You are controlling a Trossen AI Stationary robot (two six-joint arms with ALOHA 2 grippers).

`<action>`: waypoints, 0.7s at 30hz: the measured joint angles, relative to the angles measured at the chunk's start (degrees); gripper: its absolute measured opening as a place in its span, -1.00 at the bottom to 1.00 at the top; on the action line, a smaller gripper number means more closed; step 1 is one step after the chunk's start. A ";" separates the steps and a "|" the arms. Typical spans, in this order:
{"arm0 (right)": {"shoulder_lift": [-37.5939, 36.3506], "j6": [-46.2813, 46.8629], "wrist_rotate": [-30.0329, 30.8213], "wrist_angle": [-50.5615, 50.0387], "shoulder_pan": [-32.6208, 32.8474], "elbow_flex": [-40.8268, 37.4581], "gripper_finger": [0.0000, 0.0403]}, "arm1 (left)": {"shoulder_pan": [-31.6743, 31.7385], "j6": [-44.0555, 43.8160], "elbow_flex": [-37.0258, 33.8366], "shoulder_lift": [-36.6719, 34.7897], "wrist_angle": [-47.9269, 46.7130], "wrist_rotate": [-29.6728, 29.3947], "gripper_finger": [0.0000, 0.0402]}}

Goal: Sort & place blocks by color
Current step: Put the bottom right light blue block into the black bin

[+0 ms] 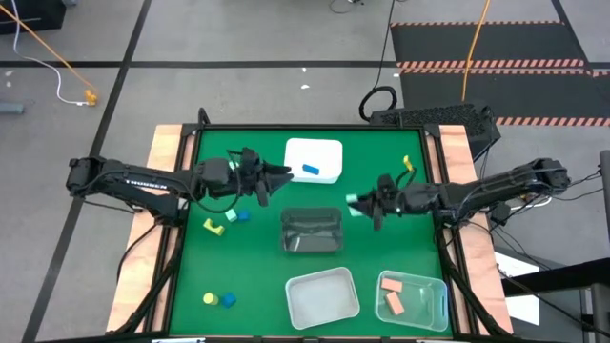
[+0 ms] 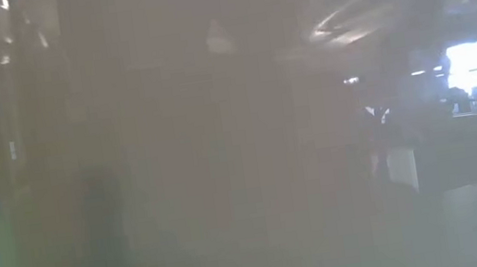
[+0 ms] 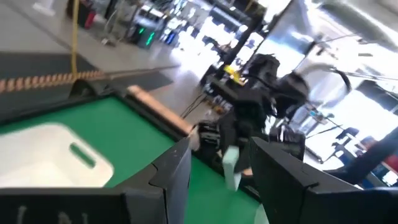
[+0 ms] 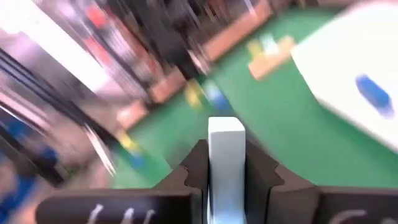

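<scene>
Toward the counter's right edge the right gripper [image 1: 358, 203] clamps a mint green plastic block [image 4: 226, 163], while the left gripper [image 1: 283, 174] hovers partly open beside the white plastic tub [image 1: 329, 152].

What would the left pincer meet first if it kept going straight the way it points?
Probably the mint green block held by the right pincer, seen straight ahead between the open left pincer fingers; relative height is unclear.

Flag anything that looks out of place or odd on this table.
The low view is blocked by a pale tub wall, so it shows no table. Otherwise nothing stands out: the right pincer holds a mint green block, and the salmon pink blocks lie in their clear tub.
</scene>
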 joint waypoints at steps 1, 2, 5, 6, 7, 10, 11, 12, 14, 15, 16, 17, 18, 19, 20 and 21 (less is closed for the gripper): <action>0.93 -0.88 -0.10 4.79 -0.85 0.01 -0.81 | -0.50 1.03 0.00 0.00 0.71 0.00 -0.19; 1.96 -1.90 -0.14 9.17 -1.54 0.02 -0.81 | -1.07 1.96 0.00 0.01 1.41 -0.01 -0.19; 5.42 -4.20 -0.27 19.90 -3.00 0.02 -0.81 | -2.85 3.74 0.00 0.00 3.10 0.01 -0.19; 6.52 -4.40 -0.32 22.89 -3.33 0.03 -0.81 | -3.43 4.31 0.00 0.00 3.12 0.02 -0.19; 7.45 -4.42 -0.38 24.94 -3.62 0.04 -0.81 | -4.00 4.81 0.00 0.00 3.08 0.01 -0.19; 10.42 -4.43 -0.47 28.71 -4.14 0.35 -0.81 | -5.41 5.67 0.00 0.02 3.39 -0.02 -0.19; 11.32 -4.33 -0.75 28.73 -4.27 0.91 -0.81 | -5.76 5.71 0.00 0.22 3.65 -0.04 -0.19; 12.17 -4.09 -1.76 28.53 -4.47 1.70 -0.81 | -6.04 5.75 0.00 0.75 4.13 -0.05 -0.19; 14.11 -4.23 -3.84 28.69 -4.82 3.87 -0.81 | -6.87 5.78 0.00 2.01 4.97 -0.06 -0.19; 15.22 -4.81 -4.91 28.89 -4.87 5.31 -0.81 | -7.19 5.81 0.00 2.78 5.59 -0.12 -0.19; 16.16 -5.67 -5.86 28.81 -4.88 6.59 -0.81 | -7.54 5.88 0.00 3.69 6.78 -0.09 -0.19; 17.07 -6.82 -6.39 28.26 -4.88 7.98 -0.81 | -7.89 5.87 0.02 4.75 7.97 -0.09 -0.19; 18.05 -7.99 -6.43 27.86 -4.86 9.35 -0.81 | -8.19 5.87 0.04 5.70 8.27 -0.09 -0.19; 18.97 -9.07 -6.44 27.93 -4.86 10.65 -0.81 | -8.46 5.85 0.04 6.64 8.27 -0.09 -0.19; 19.67 -9.92 -6.46 28.01 -4.86 11.74 -0.81 | -8.65 5.71 0.03 7.58 8.40 -0.09 -0.19; 20.21 -10.63 -6.44 27.95 -4.88 12.50 -0.81 | -8.86 5.32 0.00 8.53 9.08 -0.09 -0.19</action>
